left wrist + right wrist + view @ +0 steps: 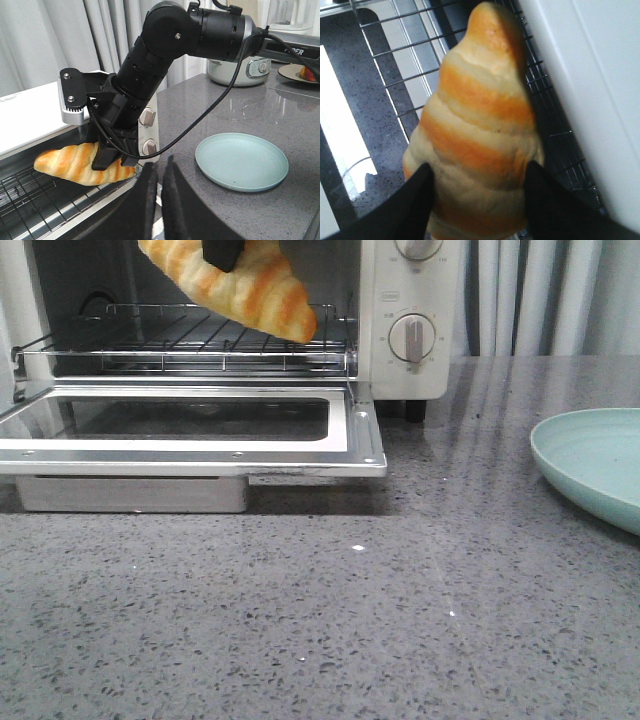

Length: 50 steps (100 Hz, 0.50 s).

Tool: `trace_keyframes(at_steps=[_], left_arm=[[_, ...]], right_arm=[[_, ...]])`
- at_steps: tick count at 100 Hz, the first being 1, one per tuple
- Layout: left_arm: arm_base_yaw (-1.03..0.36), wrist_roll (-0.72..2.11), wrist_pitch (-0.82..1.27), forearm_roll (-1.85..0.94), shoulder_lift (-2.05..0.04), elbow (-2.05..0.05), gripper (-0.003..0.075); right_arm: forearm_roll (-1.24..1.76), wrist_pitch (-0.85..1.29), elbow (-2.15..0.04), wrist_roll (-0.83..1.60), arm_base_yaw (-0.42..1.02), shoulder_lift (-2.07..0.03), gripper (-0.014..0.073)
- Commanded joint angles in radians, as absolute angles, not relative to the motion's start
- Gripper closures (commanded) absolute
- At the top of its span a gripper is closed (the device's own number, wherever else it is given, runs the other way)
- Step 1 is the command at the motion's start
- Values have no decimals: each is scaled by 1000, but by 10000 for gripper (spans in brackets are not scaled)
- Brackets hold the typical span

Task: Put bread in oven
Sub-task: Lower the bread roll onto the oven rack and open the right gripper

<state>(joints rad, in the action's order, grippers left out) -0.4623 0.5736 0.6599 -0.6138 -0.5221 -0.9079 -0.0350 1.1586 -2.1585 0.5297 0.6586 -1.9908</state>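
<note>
Speckled grey stone countertop (330, 630) fills the foreground, w/ the white toaster oven (400, 300) at its back edge, glass-windowed door (190, 430) dropped flat so the mouth is open for loading. Right gripper (477, 195) is clamped on the glossy golden-orange croissant-shaped bread (480, 130), one black finger (407, 205) on each flank of the thick middle, probably so the tapered ends stay free and the roll can't pivot. Bread hangs tilted just above the wire rack (190, 340), its lower tip beyond the fingertips and close to the rack's front rail near the white knob panel (412, 335); whether it touches the wires, can't tell. Tilt looks like the result of the arm reaching in steeply from above, under the oven roof. Left gripper (159, 197) sits back from the oven w/ its dark fingers pressed together on nothing, seemingly parked so it stays out of the way. Pale teal round plate (241, 161) lies off to the far side of those fingers, bare, well apart from the oven. Judgement: placement stage, release not yet done; lowering & levelling the roll first would stop it rolling off the front rail.
</note>
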Motion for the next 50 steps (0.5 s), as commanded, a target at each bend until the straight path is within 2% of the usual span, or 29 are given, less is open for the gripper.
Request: trace_keyframes(at_steps=[1, 21, 36, 50], left_arm=[[-461, 572, 598, -647, -536, -939, 740], [-461, 572, 600, -647, -536, -939, 740], [-461, 572, 600, -648, -536, -939, 740], [-461, 572, 600, -649, -536, -939, 740]], right_arm=[[-70, 1088, -2192, 511, 654, -1940, 240], [-52, 1117, -2192, 508, 654, -1973, 232], [-52, 1108, -2192, 491, 654, -1978, 151], [-52, 1120, -2203, 487, 654, -1978, 143]])
